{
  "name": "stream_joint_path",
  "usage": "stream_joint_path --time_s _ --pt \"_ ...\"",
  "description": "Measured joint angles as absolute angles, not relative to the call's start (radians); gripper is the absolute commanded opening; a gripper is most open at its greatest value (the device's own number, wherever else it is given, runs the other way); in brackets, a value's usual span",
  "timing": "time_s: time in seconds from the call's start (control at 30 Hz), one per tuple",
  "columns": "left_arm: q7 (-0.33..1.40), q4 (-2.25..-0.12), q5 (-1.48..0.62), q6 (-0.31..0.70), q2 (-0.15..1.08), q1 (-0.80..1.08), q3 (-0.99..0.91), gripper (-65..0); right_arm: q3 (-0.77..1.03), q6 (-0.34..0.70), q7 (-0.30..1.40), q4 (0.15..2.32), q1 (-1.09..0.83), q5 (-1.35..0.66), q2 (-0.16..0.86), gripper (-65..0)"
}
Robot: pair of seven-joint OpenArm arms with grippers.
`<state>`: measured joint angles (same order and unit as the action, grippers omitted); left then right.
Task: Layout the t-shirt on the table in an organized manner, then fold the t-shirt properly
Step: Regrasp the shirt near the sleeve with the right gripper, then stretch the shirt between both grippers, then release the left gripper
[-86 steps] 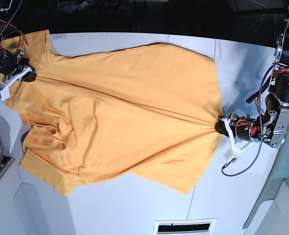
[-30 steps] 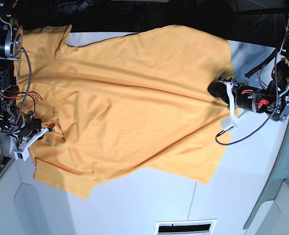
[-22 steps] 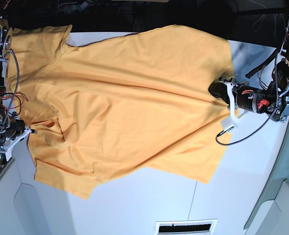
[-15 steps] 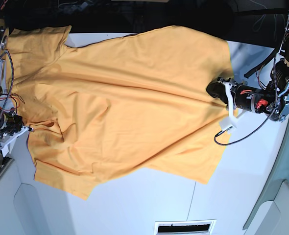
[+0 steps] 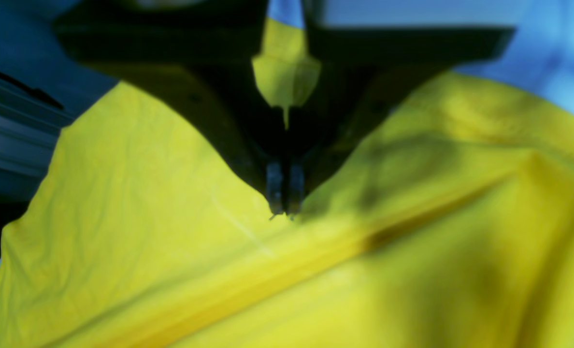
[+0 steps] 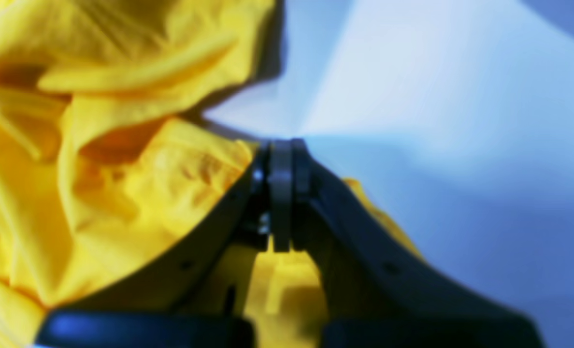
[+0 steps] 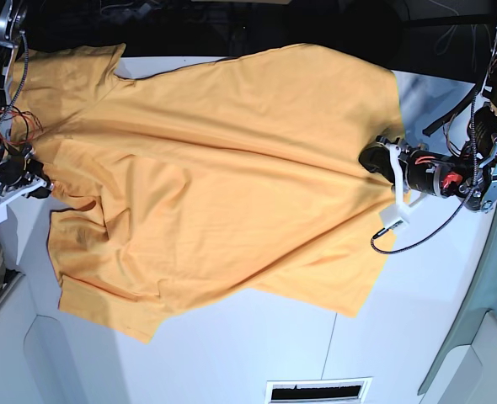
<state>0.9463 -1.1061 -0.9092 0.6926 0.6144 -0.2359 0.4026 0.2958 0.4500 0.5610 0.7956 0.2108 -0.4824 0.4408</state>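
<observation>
2 arms work over the t-shirt point(image 7: 223, 177) laid across the table point(image 7: 257, 345), the spreading step of a lay-out-then-fold job. At 3 o'clock in the base view, the left gripper point(image 7: 376, 157) hovers over the shirt, its jaws pressed together and empty above the yellow cloth in the left wrist view point(image 5: 282, 205). At 9 o'clock, the right gripper point(image 7: 31, 178) sits at the collar end, jaws pressed together point(image 6: 281, 159); the blurred right wrist view does not show whether any fabric is caught between them. Ridges run through the shirt toward the left arm's side. The sleeve at 7 o'clock lies rumpled, and the 12 o'clock edge hangs past the table's far side, so the layout looks unfinished.
</observation>
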Motion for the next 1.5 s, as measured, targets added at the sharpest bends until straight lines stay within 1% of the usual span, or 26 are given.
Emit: stream_joint_path --time_s 0.1,0.17,0.3,0.47,0.57,0.67,0.77,0.9,1.07,1.2,1.33,1.5 --pt "0.946 -1.106 -0.909 0.693 0.612 -0.238 0.403 -65.0 0.331 0.483 0.558 0.832 0.138 -0.506 0.443 -65.0" --pt "0.946 -1.106 -0.909 0.692 0.615 -0.239 0.403 -65.0 0.362 0.497 0.558 0.887 0.069 -0.561 0.443 -65.0" --pt "0.947 -1.106 -0.908 0.692 0.615 -0.244 0.403 -65.0 0.428 0.495 0.593 1.012 -0.051 -0.599 0.436 -65.0" --pt "0.954 -1.106 -0.909 0.692 0.615 -0.267 0.403 -65.0 0.514 0.480 0.723 1.143 -0.124 -0.567 0.433 -65.0" --pt "0.966 -1.106 -0.909 0.692 0.616 -0.278 0.403 -65.0 0.578 0.476 0.772 1.207 -0.178 -0.555 0.429 -65.0" --pt "0.973 -1.106 -0.909 0.692 0.615 -0.279 0.403 -65.0 0.627 0.473 0.783 1.262 -0.238 -0.561 0.429 -65.0" --pt "0.975 -1.106 -0.909 0.692 0.615 -0.280 0.403 -65.0 0.668 0.465 0.802 1.313 -0.290 -0.624 0.426 -65.0" --pt "0.976 -1.106 -0.937 0.693 0.615 -0.280 0.403 -65.0 0.709 0.467 0.801 1.396 -0.296 -0.667 0.426 -65.0" --pt "0.981 -1.107 -0.984 0.693 0.632 -0.292 0.403 -65.0 0.711 0.468 0.799 1.486 -0.291 -0.672 0.427 -65.0" --pt "1.000 -1.113 -1.028 0.692 0.677 -0.308 0.376 -65.0 0.704 0.467 0.800 1.494 -0.291 -0.682 0.427 -65.0" --pt "1.032 -1.114 -1.045 0.693 0.705 -0.308 0.356 -65.0 0.619 0.467 0.815 1.488 -0.291 -0.681 0.430 -65.0" --pt "1.126 -1.126 -1.149 0.693 0.732 -0.281 0.353 -65.0 0.515 0.472 0.824 1.487 -0.292 -0.659 0.427 -65.0"
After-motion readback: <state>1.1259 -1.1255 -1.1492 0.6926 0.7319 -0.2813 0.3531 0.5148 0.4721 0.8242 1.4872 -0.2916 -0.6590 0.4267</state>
